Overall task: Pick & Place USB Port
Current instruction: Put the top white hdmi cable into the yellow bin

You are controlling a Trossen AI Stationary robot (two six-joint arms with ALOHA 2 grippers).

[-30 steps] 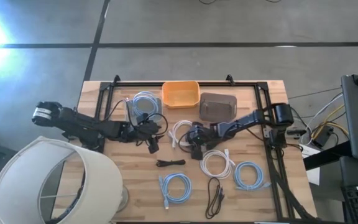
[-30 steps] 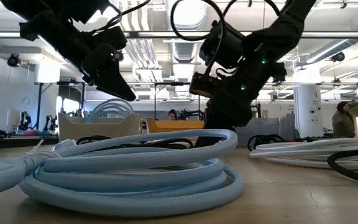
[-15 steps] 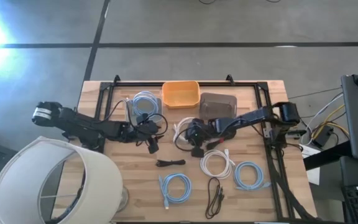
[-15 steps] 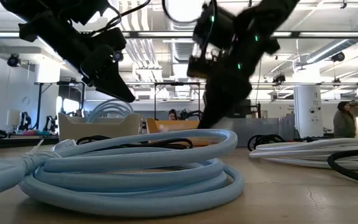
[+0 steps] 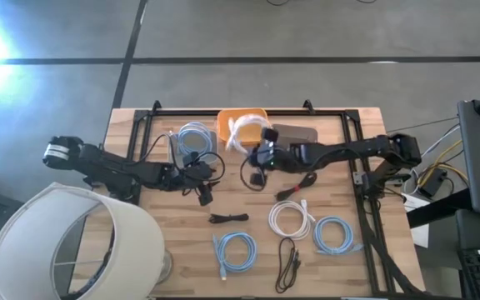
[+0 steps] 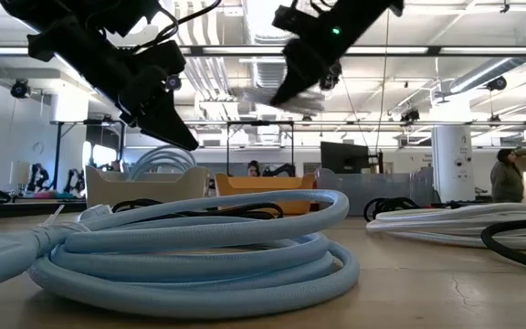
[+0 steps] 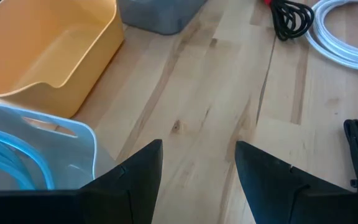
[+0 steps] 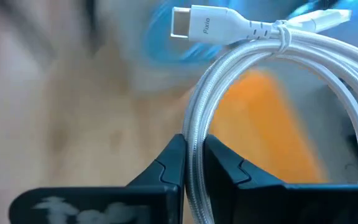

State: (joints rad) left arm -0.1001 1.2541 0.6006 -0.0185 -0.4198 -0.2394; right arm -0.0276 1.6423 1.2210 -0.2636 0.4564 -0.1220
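A white coiled USB cable [image 5: 244, 130] hangs over the orange bin [image 5: 242, 117] at the table's far middle, with my right gripper [image 5: 257, 146] shut on it. The right wrist view shows its plug [image 8: 194, 28] sticking out from the top of the coil [image 8: 278, 62], with the orange bin [image 8: 272, 124] behind. In the low view the gripper [image 6: 304, 68] is high above the table. My left gripper [image 5: 205, 193] hovers open left of centre, its fingers [image 7: 135, 177] over bare wood. My right gripper pinches the bundled strands of the white coil [image 8: 194, 140] between its two fingers, which lie across the strands. The coil is lifted clear of the table and extends beyond the fingertips, plug end farthest out.
A grey bin [image 5: 294, 137] stands right of the orange one, and a clear bin with a blue cable [image 5: 192, 140] stands left of it. Another white coil [image 5: 292, 221], two blue coils [image 5: 234, 250] [image 5: 333, 235] and black cables [image 5: 227, 218] [image 5: 288, 262] lie nearer. A lampshade [image 5: 65, 242] overlaps the near left corner.
My right gripper has risen and gone toward the table's far edge. It has carried the white coil from the table's middle, lifted clear, to above the orange bin.
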